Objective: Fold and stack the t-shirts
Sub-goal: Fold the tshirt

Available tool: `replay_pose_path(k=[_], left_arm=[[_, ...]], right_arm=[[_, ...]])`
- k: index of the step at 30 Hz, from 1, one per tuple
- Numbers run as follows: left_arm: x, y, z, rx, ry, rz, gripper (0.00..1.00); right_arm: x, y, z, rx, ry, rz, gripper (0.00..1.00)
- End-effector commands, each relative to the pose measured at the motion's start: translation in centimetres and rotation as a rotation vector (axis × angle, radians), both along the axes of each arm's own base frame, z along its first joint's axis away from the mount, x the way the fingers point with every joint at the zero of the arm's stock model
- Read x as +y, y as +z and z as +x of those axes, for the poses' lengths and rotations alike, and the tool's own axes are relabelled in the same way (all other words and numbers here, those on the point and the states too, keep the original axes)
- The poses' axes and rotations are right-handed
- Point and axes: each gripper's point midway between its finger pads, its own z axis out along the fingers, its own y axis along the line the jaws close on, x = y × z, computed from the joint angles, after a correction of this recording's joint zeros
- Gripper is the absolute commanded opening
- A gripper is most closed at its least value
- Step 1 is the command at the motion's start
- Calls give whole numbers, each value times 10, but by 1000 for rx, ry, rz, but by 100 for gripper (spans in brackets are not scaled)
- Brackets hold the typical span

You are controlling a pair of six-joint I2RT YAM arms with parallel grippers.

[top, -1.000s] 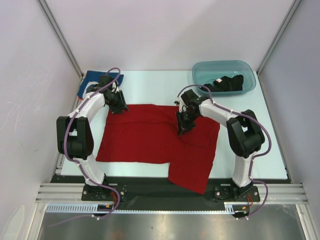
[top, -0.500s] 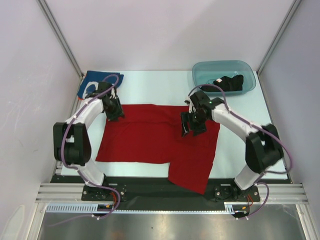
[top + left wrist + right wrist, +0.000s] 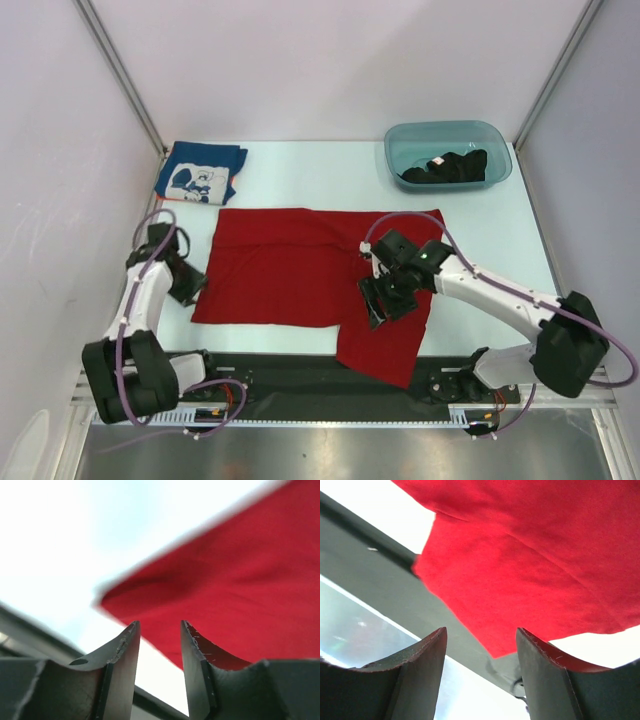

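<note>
- Left gripper [image 3: 159,626]: jaws partly open, gripping nothing, hovering beside the near-left corner of the red t-shirt [image 3: 290,270].
- Right gripper [image 3: 480,631]: jaws wide, empty, seemingly hanging just above the red t-shirt, which is lying spread mid-bench [image 3: 300,180].

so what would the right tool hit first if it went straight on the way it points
Most likely the red t-shirt, its near flap ahead of the open right tool; depth is unclear.
</note>
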Motion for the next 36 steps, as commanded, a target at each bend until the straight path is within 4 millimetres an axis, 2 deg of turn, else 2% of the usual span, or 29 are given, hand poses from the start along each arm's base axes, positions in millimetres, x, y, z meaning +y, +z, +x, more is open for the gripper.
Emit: replay_pose_path(k=[1,2,3,4,8,11,19,24,27,29,30,32,36], left_arm=[[19,-19,-46,112,226,-50,43],[18,-26,-54,145,239,-66,42],[22,-26,-56,147,271,-69,42],[26,-25,-57,147,294,-64,42],[38,-25,-59,167,366,-40,44],[45,-28,-52,131,378,-26,44],[42,-44,-38,103,360,-69,42],[32,-63,-42,150,349,-122,40],[30,-66,-41,152,334,-134,33],[30,-66,-41,155,333,-136,21],[30,-65,-42,158,333,-135,9],[33,-62,-42,156,343,-117,0],[44,-47,-42,108,366,-51,0]], right_arm=[[14,21,-3,-11,-39,116,63],[20,23,-1,-21,-45,148,63],[23,28,-3,-14,-63,180,63],[22,23,-6,-3,-75,184,63],[29,24,-14,22,-94,257,62],[25,28,-19,20,-81,263,62],[11,30,-22,-9,-59,219,61],[9,24,-24,7,-44,202,61],[7,25,-23,3,-48,192,61],[3,21,-24,7,-60,166,61],[1,17,-25,18,-75,146,62],[-11,3,-33,65,-99,75,63],[-34,-20,-49,133,-173,-50,65]])
